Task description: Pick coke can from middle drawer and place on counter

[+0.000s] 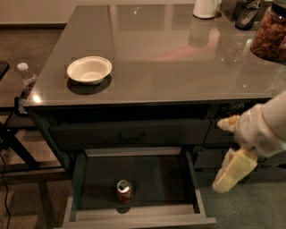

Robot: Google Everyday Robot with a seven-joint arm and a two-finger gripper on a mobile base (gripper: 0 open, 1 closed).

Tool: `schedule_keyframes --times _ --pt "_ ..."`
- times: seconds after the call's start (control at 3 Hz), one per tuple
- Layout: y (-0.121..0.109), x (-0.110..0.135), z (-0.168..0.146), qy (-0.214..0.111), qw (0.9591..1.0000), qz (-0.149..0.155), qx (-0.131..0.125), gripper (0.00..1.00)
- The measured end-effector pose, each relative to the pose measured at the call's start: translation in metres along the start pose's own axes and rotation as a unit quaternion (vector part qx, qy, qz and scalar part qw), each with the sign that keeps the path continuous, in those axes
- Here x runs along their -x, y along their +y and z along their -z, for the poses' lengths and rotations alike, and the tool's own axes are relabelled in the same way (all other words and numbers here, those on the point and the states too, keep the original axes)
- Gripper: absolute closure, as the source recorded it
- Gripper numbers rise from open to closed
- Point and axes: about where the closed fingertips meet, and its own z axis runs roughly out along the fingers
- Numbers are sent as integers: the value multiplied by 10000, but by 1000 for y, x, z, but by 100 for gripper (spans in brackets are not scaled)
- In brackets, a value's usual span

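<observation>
The coke can (124, 191) stands upright on the dark floor of the open middle drawer (134, 214), near its front rim. The glossy grey counter (174, 58) spreads above the drawers. My gripper (228, 152) is at the right, off the drawer's right side and below the counter edge, well apart from the can. One pale finger (233, 172) hangs down and another (228, 122) points left. It holds nothing.
A white bowl (89, 69) sits at the counter's left. A white jug (205, 8), a dark item (246, 15) and a jar of brown snacks (269, 33) stand at the back right. A clear plastic bottle (26, 78) stands on a side stand at left.
</observation>
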Motion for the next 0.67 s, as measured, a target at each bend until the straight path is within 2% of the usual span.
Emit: schedule_keyframes --times 0.33,0.67 --pt "18 -18 -53 -75 9997 47 222 0" --pt "26 -34 -90 -88 9988 -101 461 0"
